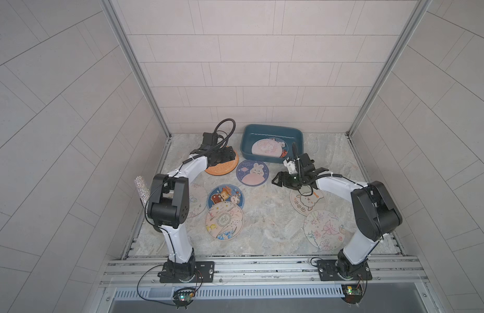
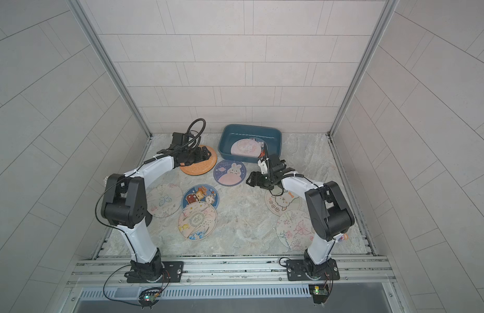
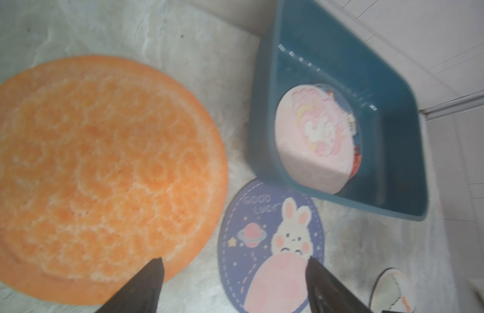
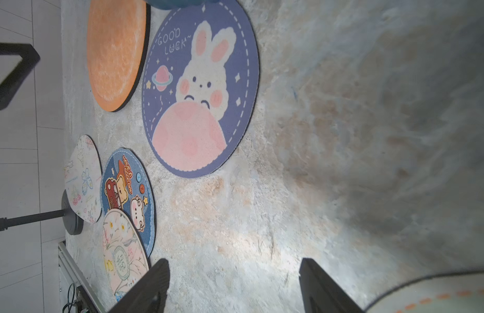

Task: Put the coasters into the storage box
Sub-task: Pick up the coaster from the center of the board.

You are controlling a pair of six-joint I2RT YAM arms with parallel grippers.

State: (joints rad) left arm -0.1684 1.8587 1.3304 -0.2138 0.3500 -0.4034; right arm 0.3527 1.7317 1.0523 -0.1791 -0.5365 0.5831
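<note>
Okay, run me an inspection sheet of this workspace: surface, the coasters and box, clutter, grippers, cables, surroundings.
Surface: marbled grey table, no spills seen.
Job's things: storage box at the back holds a pink coaster lying over another one; seven more lie on the table, among them the orange coaster and the bunny coaster.
Clutter: black round base with a rod, at the table's left edge.
Grippers: left gripper open, empty, above the orange coaster's edge; right gripper open, empty, above bare table.
Cables: black cable looped over the left wrist; loose wires at both arm bases.
Surroundings: pale tiled walls; metal rail in front.
</note>
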